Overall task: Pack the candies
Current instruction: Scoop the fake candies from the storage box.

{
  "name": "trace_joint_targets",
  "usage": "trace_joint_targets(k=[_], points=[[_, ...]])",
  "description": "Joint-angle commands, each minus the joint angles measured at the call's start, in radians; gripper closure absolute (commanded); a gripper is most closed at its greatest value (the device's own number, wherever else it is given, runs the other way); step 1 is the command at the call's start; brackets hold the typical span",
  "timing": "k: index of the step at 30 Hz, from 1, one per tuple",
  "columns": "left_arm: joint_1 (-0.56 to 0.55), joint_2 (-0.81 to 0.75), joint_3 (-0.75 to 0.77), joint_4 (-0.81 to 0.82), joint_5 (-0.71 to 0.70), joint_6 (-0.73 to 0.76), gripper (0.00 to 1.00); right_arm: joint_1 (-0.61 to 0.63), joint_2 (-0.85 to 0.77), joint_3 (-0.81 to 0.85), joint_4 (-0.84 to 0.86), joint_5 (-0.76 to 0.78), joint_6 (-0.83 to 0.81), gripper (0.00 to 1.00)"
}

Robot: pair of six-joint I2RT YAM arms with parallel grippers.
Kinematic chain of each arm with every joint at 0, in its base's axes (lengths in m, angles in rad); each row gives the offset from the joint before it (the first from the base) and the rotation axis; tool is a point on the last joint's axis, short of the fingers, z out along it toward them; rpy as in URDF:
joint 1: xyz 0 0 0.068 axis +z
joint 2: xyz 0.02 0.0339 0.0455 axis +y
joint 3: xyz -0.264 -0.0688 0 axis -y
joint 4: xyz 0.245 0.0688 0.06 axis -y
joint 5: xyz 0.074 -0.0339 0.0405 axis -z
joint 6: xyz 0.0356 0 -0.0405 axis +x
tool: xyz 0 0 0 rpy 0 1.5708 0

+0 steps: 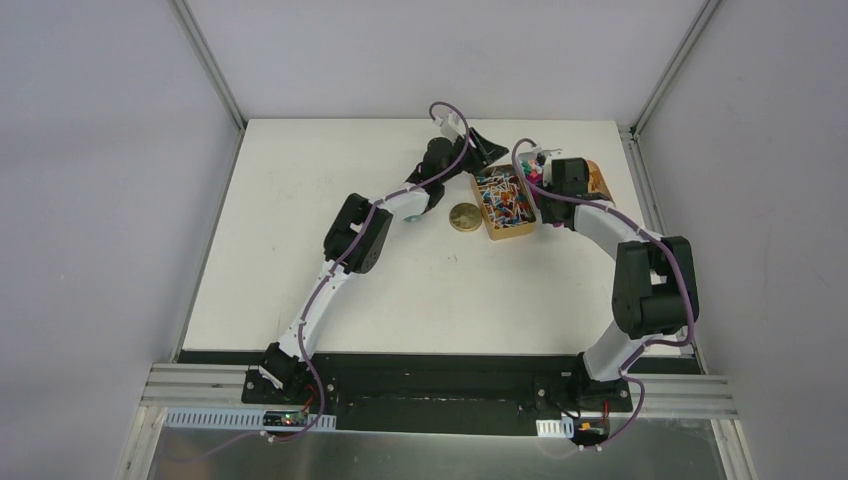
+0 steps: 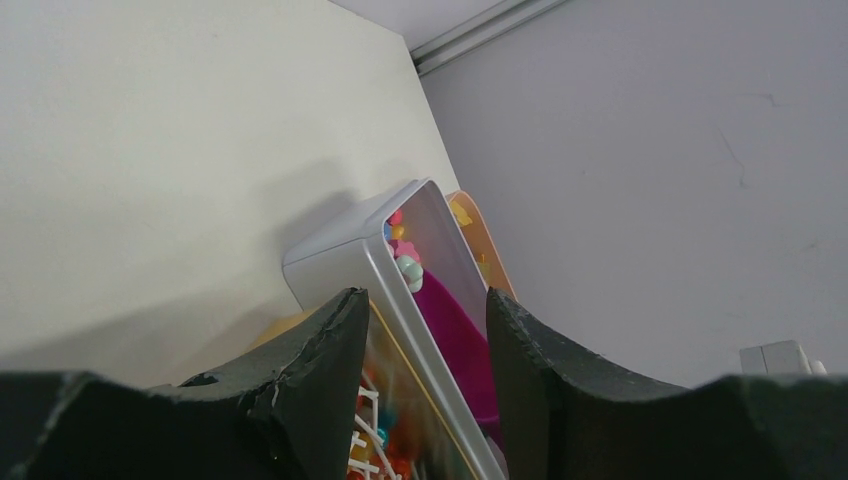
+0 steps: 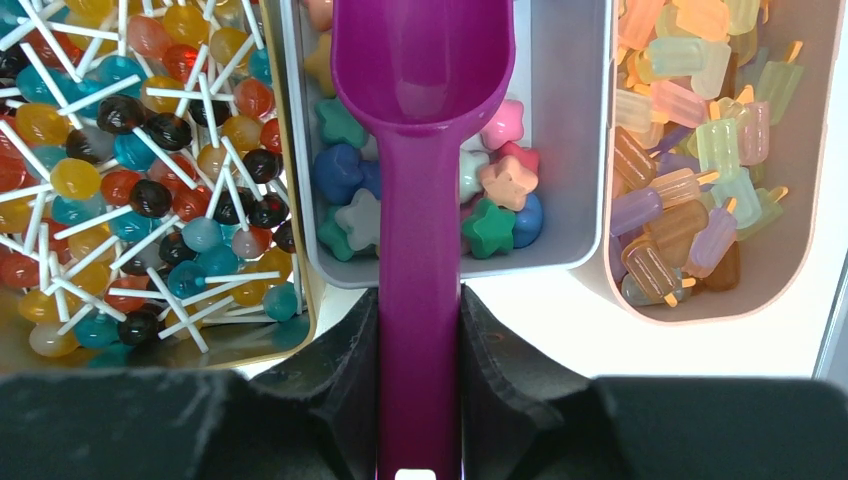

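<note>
The right pincer [image 3: 418, 325] was closed tight on the handle of the glossy purple plastic scoop [image 3: 420, 80]. The bowl of the scoop reached out ahead of the fingers, over the rectangular grey metal tin [image 3: 570, 150], and it looked empty. The left pincer [image 2: 422, 312] stood about half open by the same tin; whether the rim was really between its jaws, I could not tell.

In my judgement the step was to fill the scoop. To do it well, the lip of the bowl should dip low and push forward through the heap. It should then level out before lifting, so that nothing rolls off, and the tin must be held steady meanwhile.

The candies [image 3: 495, 190] were small, smooth, star-shaped pieces in pink, teal, blue and cream. They lay heaped in the tin just ahead of the right pincer, on both sides of the handle.
</note>
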Motion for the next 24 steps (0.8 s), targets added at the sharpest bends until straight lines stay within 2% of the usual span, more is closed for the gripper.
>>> trace_joint_targets(k=[1, 24], points=[[0.003, -0.089, -0.009, 0.052, 0.007, 0.017, 0.52, 0.003, -0.034, -0.068, 0.080, -0.023, 0.001, 1.00], [0.003, -0.136, -0.032, 0.030, 0.020, 0.067, 0.52, -0.005, -0.156, -0.281, 0.316, 0.004, 0.046, 1.00]])
